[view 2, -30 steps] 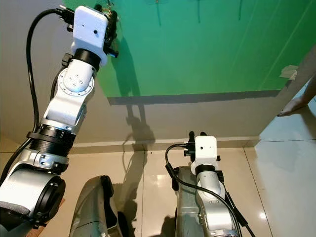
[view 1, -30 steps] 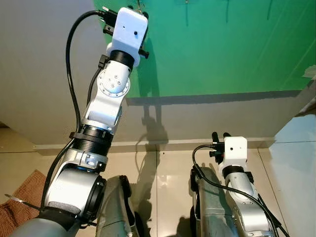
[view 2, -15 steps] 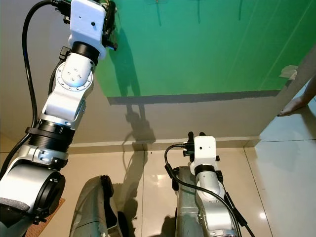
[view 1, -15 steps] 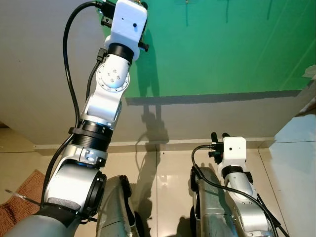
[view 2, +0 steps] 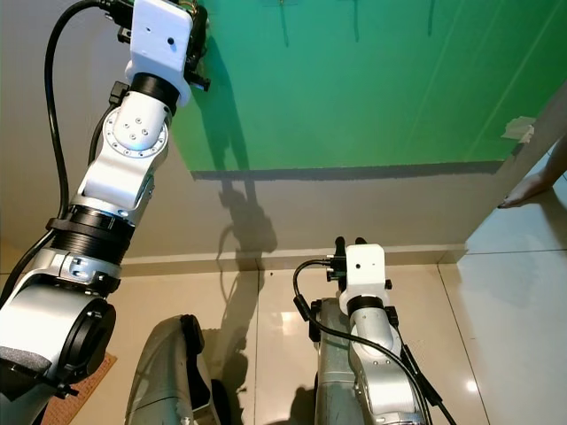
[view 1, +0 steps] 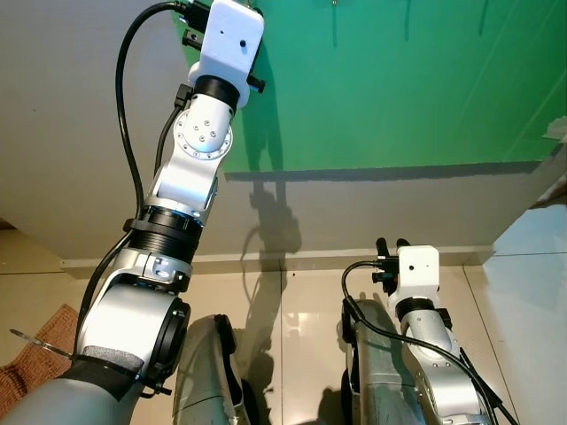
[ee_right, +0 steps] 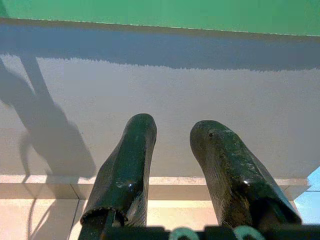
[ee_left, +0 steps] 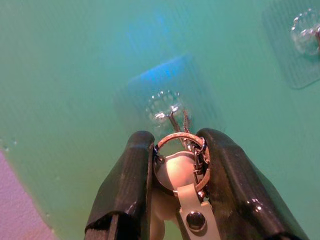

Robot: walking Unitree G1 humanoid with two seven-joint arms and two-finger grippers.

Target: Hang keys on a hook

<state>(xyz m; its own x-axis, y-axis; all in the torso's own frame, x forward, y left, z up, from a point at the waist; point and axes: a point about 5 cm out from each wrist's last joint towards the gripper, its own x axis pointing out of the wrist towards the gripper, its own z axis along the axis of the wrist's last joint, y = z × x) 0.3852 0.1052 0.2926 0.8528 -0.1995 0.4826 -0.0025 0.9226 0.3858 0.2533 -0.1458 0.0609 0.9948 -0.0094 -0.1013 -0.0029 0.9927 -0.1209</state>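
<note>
My left arm is raised high against the green wall panel [view 1: 399, 80]. In the left wrist view my left gripper [ee_left: 177, 142] is shut on the key ring [ee_left: 181, 162], a metal ring with a white strap and snap below it. The ring's top edge sits right at the small clear adhesive hook [ee_left: 170, 112] on the green panel; whether it is over the hook I cannot tell. A second clear hook [ee_left: 305, 37] is stuck further along the panel. My right gripper [ee_right: 172, 132] hangs low near the floor, open and holding nothing.
The green panel covers the upper wall above a grey band and a skirting board [view 1: 292, 257]. Glossy beige floor tiles [view 1: 301, 328] lie below. A brown mat [view 1: 31, 372] lies at the floor's left. A person's bare foot [view 2: 527, 189] shows at the right edge.
My left arm has stayed at about the same height, still holding the key ring. The right arm has hardly moved.
</note>
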